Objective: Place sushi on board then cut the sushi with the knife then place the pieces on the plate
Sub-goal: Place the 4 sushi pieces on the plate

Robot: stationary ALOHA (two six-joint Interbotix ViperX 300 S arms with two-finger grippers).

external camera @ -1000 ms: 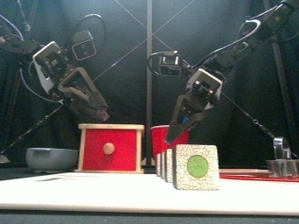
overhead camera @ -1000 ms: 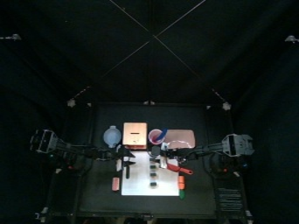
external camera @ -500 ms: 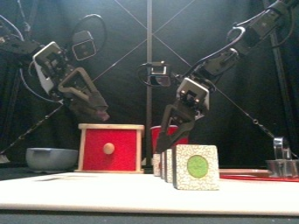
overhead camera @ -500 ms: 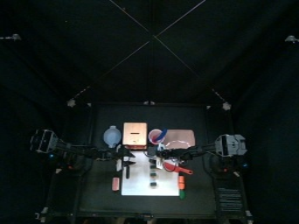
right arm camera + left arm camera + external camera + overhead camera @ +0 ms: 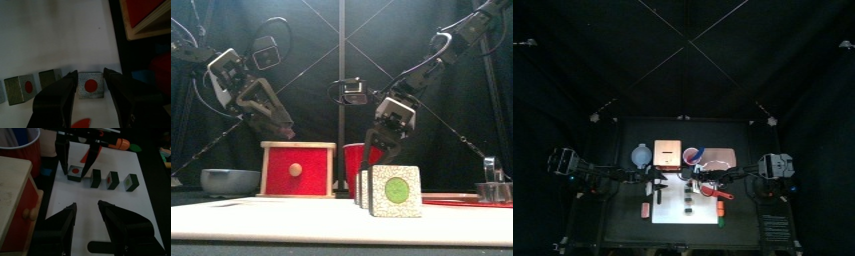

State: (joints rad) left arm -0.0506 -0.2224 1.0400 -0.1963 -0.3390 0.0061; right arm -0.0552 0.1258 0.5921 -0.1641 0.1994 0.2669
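Several dark green sushi pieces (image 5: 394,190) stand apart in a row on the white cutting board (image 5: 687,222). My right gripper (image 5: 89,73) hangs open over the end piece (image 5: 89,85) nearest the red cup (image 5: 358,160), one jaw on each side, not touching it. The left wrist view shows the same: right gripper (image 5: 83,158) straddling that piece (image 5: 75,171), the others (image 5: 113,180) beside it. My left gripper (image 5: 87,205) is open and empty above the board's left part, near the wooden box (image 5: 297,168). The pink tray (image 5: 720,159) lies at the back right.
A blue-grey bowl (image 5: 230,181) sits left of the box. A red toy (image 5: 716,192) lies right of the board, a pink one (image 5: 645,210) left of it, a green one (image 5: 724,222) at its front right. A metal cutter (image 5: 492,188) stands far right.
My right gripper has come down, so that its jaws now sit around the end sushi piece. The left arm has stayed put.
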